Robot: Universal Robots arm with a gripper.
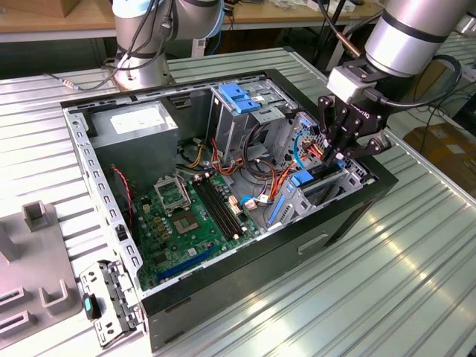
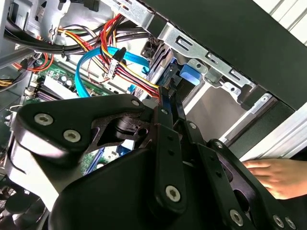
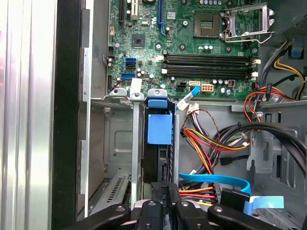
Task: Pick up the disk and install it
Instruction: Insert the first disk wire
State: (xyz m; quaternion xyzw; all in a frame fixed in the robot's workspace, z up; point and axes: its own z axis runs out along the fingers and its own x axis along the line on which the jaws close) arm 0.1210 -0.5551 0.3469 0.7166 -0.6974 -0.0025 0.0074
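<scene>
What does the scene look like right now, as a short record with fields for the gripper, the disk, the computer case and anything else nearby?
gripper: down inside the open computer case, at the drive bay by the case's wall on the exterior view's right; closed on the disk's edge
disk: standing on edge in the drive bay, blue tab facing the motherboard
computer case: lying on its side, cover off, motherboard exposed
cables: thin blue cable and red and yellow wires beside the bay
person: a hand rests beside the case

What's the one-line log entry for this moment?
gripper: over drive bay at case's front | disk: standing on edge in bay | fingers: at disk's end | person's hand: beside case
</scene>
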